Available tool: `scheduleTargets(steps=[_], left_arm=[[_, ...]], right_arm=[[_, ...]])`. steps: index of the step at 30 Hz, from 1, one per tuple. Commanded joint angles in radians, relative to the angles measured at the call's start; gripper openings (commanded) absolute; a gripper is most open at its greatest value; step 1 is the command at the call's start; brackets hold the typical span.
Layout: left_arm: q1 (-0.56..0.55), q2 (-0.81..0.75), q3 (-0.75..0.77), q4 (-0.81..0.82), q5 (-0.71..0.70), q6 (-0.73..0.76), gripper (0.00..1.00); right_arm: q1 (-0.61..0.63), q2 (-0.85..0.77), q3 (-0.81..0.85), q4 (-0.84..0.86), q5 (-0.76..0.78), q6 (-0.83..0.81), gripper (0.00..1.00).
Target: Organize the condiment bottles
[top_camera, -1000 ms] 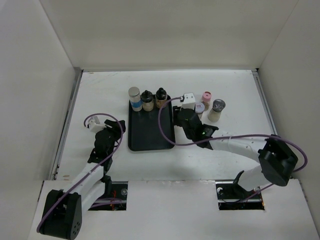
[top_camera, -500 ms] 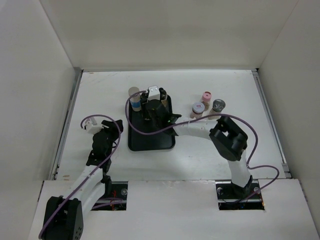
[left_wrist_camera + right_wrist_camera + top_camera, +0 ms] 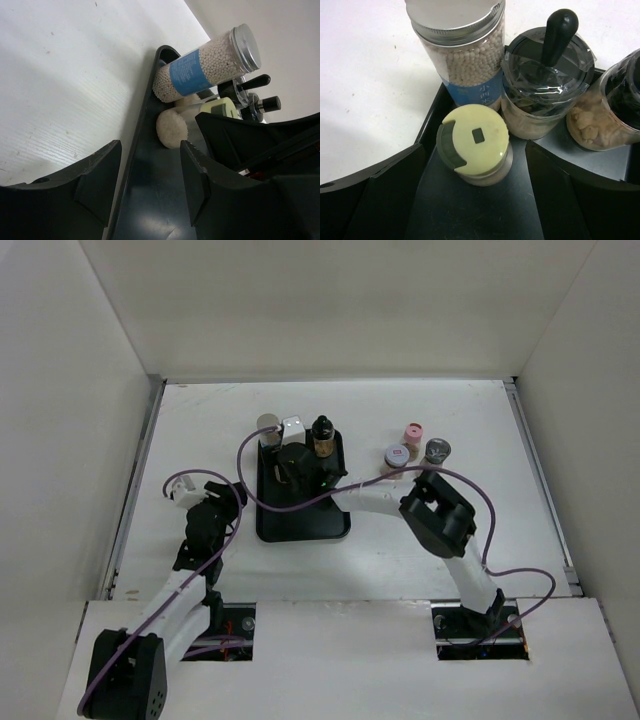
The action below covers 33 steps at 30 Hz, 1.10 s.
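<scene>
In the right wrist view a cream-capped jar [image 3: 472, 142] stands on the black tray [image 3: 480, 215] between the spread fingers of my right gripper [image 3: 473, 150], which do not touch it. Behind it stand a blue-labelled jar [image 3: 465, 55], a black-knobbed jar [image 3: 545, 85] and a third jar [image 3: 607, 115]. In the top view my right gripper [image 3: 288, 452] is over the tray's [image 3: 300, 515] back left, hiding the cream jar. Pink-capped [image 3: 413, 432], white-capped [image 3: 396, 455] and grey-capped [image 3: 436, 450] jars stand right of the tray. My left gripper [image 3: 215, 502] is open and empty beside the tray's left edge.
The left wrist view looks along the tray's left rim [image 3: 142, 130] toward the blue-labelled jar [image 3: 205, 72] and my right arm [image 3: 260, 145]. White walls enclose the table on three sides. A purple cable [image 3: 250, 470] loops over the tray.
My right arm has swung left from beside the loose jars to the tray's back left corner. My left arm has hardly moved.
</scene>
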Motion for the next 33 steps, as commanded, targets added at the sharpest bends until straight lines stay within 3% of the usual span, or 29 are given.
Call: scheduleTargets(steps=[1,6,8,10,12,13,15,16,19,21,33], left_arm=[[0.006,-0.02,-0.002,0.037,-0.005,-0.001,0.49],[0.006,-0.026,-0.002,0.031,0.0,-0.001,0.49],[0.006,-0.034,-0.005,0.029,-0.005,0.001,0.49],[0.006,-0.019,-0.002,0.031,-0.002,0.001,0.49],[-0.001,-0.01,0.002,0.029,0.006,-0.001,0.48],[-0.004,-0.01,0.004,0.029,0.007,0.001,0.48],[-0.007,-0.011,0.004,0.034,-0.005,0.001,0.48],[-0.008,-0.005,0.004,0.035,-0.011,0.002,0.48],[-0.011,0.015,0.01,0.037,-0.013,0.002,0.48],[-0.012,0.012,0.011,0.034,-0.014,0.004,0.48],[-0.035,0.048,0.024,0.045,-0.033,0.025,0.5]], right_arm=[[0.011,-0.104,-0.018,0.048,-0.007,-0.001,0.89],[0.002,-0.323,-0.232,0.097,0.001,0.006,0.85],[-0.023,-0.414,-0.334,0.113,0.012,0.006,0.7],[-0.072,-0.521,-0.465,0.117,0.057,0.018,0.39],[-0.124,-0.586,-0.552,0.114,0.114,0.021,0.25],[-0.157,-0.61,-0.59,0.105,0.139,0.025,0.24],[-0.22,-0.65,-0.651,0.081,0.171,0.038,0.3],[-0.239,-0.662,-0.664,0.065,0.176,0.047,0.38],[-0.282,-0.667,-0.676,0.021,0.177,0.072,0.77],[-0.291,-0.637,-0.653,-0.001,0.182,0.064,0.9],[-0.363,-0.521,-0.581,-0.059,0.226,0.101,0.94]])
